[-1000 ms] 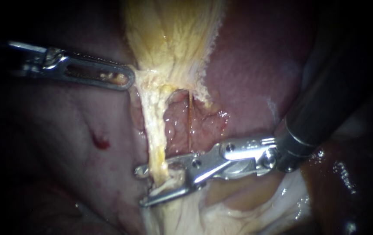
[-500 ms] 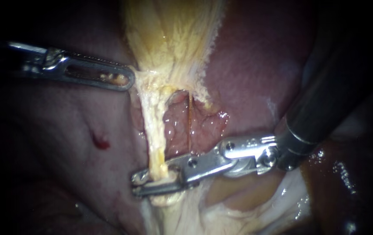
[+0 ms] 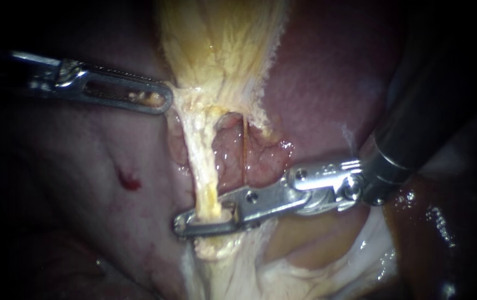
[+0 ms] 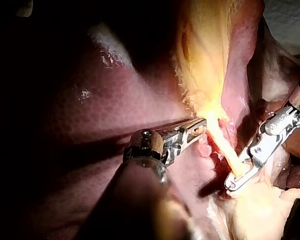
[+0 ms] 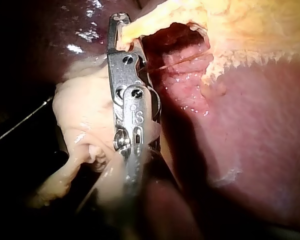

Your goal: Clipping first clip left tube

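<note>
Endoscope view. The pale yellow, fibrous left tube [image 3: 202,166] is seen stretched taut from the base of the yellow, cone-shaped gallbladder [image 3: 222,50] down across the dark red liver [image 3: 327,83]. Its lower end is gripped from both sides by the pincer of the silver, dark-shafted right instrument [image 3: 205,225]. The two jaws are closed onto it, nearly together. A thin orange thread-like tube [image 3: 244,150] is noted just beside it on the right, clear of that pincer. The pincer of the silver slotted left instrument [image 3: 159,101] is closed on the gallbladder's lower left edge, with tissue drawn out toward it. A small red spot [image 3: 129,181] is noted on the liver below the left instrument. In the right wrist view, the left tube is seen pinched near the pincer tips.
</note>
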Available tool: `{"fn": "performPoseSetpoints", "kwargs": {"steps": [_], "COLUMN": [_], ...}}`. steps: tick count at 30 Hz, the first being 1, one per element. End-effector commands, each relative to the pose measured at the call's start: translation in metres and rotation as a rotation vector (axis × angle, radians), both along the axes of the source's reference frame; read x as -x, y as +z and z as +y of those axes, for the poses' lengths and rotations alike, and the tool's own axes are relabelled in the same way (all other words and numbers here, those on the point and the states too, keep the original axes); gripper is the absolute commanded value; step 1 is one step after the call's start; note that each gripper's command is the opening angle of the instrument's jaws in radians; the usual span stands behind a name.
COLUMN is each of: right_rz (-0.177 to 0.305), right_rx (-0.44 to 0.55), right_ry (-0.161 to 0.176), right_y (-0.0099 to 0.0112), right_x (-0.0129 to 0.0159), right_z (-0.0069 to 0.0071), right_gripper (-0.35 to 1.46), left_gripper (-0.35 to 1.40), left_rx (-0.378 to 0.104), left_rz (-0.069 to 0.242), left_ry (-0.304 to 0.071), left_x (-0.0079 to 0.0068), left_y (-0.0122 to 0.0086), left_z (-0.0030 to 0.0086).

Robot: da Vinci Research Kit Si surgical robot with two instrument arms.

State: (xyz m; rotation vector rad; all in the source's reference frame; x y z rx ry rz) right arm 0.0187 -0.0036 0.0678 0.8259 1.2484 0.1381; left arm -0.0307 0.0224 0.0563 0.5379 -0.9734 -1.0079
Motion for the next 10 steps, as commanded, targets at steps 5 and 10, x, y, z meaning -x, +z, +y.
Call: {"fn": "performPoseSetpoints", "kwargs": {"steps": [5,10], "right_rz": [0.001,0.001], "right_rx": [0.001,0.001], "right_ry": [0.0,0.0], "right_y": [0.0001,0.0002], "right_x": [0.0,0.0], "right_z": [-0.0001,-0.0001], "right_gripper": [-0.35,-0.35], "left_gripper": [-0.35,-0.35], "left_rx": [0.0,0.0], "left_rz": [0.0,0.0], "left_ry": [0.0,0.0], "left_x": [0.0,0.0001], "left_y": [0.0,0.0], "left_z": [0.0,0.0]}}
